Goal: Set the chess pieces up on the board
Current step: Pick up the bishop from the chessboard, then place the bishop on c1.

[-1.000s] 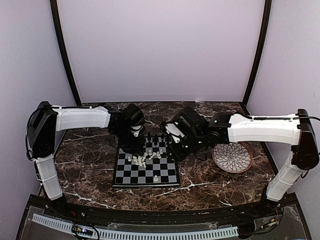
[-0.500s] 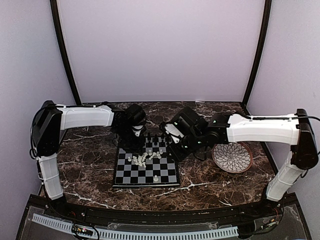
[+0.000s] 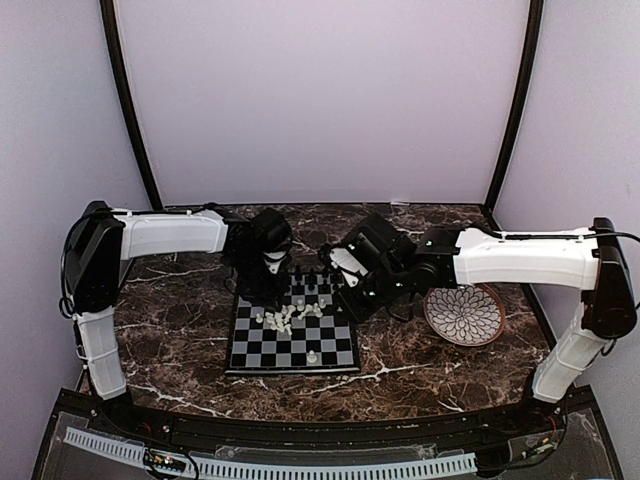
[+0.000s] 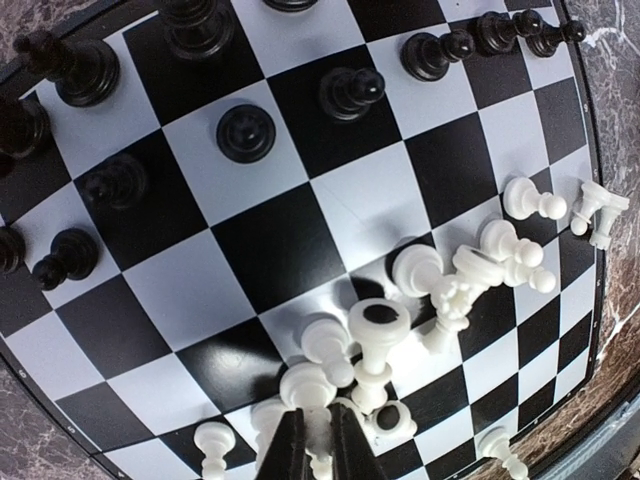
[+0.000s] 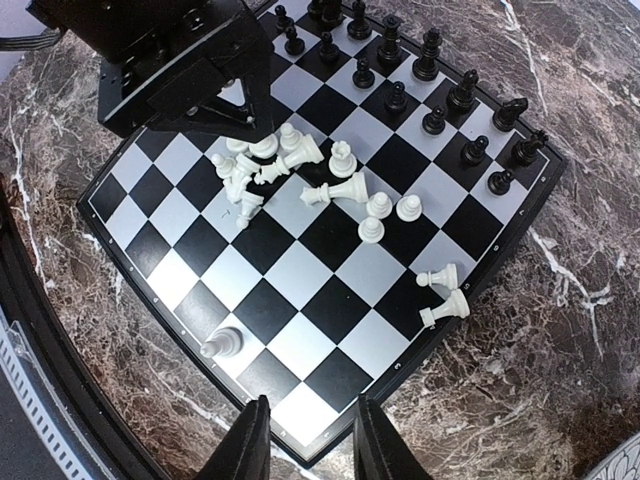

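Observation:
The board (image 3: 245, 350) lies mid-table; it also shows in the left wrist view (image 4: 280, 240) and the right wrist view (image 5: 330, 310). Black pieces (image 3: 310, 285) (image 4: 245, 132) (image 5: 430, 60) stand in the far rows. Cream-white pieces (image 3: 290, 317) (image 4: 440, 280) (image 5: 300, 175) lie in a tumbled heap near the middle. One white piece (image 5: 222, 343) stands at the near edge. My left gripper (image 3: 268, 292) (image 4: 315, 445) is down in the heap's left side, shut on a white piece. My right gripper (image 3: 350, 300) (image 5: 305, 440) is open and empty above the board's right side.
A round white petal-patterned plate with a brown rim (image 3: 464, 314) sits right of the board, under the right arm. Two white pieces (image 5: 445, 295) lie at the board's right edge. The dark marble table (image 3: 170, 330) ends at a black rail in front.
The left arm has shifted slightly to the right over the white heap. The right arm and the pieces look unchanged.

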Motion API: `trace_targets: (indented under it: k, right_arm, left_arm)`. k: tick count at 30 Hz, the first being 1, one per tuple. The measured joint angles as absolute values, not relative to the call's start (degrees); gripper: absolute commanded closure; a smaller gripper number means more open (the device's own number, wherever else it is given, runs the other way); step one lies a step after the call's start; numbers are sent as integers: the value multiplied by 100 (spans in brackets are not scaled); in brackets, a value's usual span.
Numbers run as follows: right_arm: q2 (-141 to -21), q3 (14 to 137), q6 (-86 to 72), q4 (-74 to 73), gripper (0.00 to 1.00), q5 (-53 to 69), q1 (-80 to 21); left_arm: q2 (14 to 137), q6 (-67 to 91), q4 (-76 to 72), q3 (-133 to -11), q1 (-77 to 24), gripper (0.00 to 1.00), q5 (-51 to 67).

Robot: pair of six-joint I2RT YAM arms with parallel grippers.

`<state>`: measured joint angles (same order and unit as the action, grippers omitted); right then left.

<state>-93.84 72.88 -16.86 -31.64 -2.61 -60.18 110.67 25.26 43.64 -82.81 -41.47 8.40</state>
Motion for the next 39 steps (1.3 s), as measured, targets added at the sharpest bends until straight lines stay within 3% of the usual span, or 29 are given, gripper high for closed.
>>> trace_targets:
  k: [7, 20, 39]
  right_arm:
    - [-9384, 7284, -1688, -3142, 70, -242, -6018]
    - [-9384, 7284, -1704, -3122, 70, -141, -6018]
    - [-9583, 7328, -1787, -3127, 70, -82, -6018]
  left_arm:
    - [10855, 2521, 4678, -8355, -4150, 97, 563]
    - [9168, 2882, 5092, -7808, -4523, 98, 548]
    - [9741, 3028, 4875, -7317, -5186, 98, 727]
